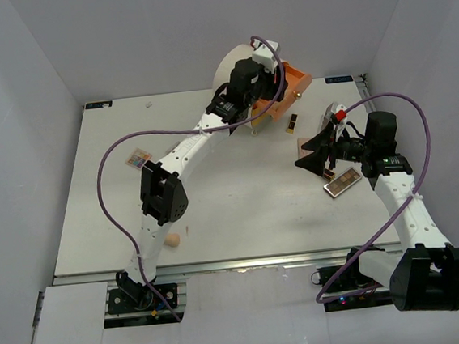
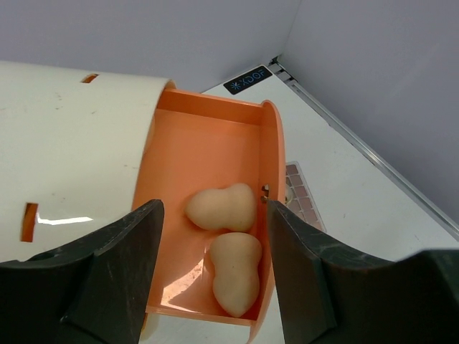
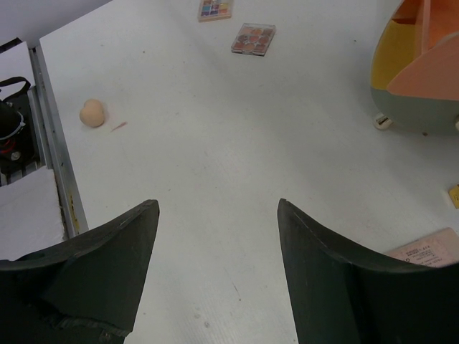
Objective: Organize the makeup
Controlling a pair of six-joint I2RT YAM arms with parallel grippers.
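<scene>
Two peach sponges (image 2: 221, 206) (image 2: 235, 272) lay touching, end to end, inside the orange drawer (image 2: 208, 115), which stood pulled out of the cream round box (image 2: 72, 143). Left fingers (image 2: 122, 265) hung just above that drawer, spread wide w/ nothing gripped, one finger on either side of the sponges in the wrist view. A pink/brown palette (image 2: 301, 201) lay flat on the bench (image 1: 241, 203) just beside the drawer's far wall. A black-and-gold lipstick tube (image 1: 291, 123) sat on the bench near the drawer front. A third sponge (image 1: 172, 241) lay apart from the rest, near the front edge of the bench by the left arm's lower link. Two more palettes (image 3: 253, 38) (image 3: 214, 8) lay close together on the left part of the bench, well apart from the box. Another palette (image 1: 343, 183) lay flat just beside the right arm's wrist. Right fingers (image 3: 107, 265) hovered over bare bench mid-right, also spread & holding nothing; approx. pointed toward the lone sponge & the two left palettes. In the right wrist view the box side showed yellow, grey & peach sections.
</scene>
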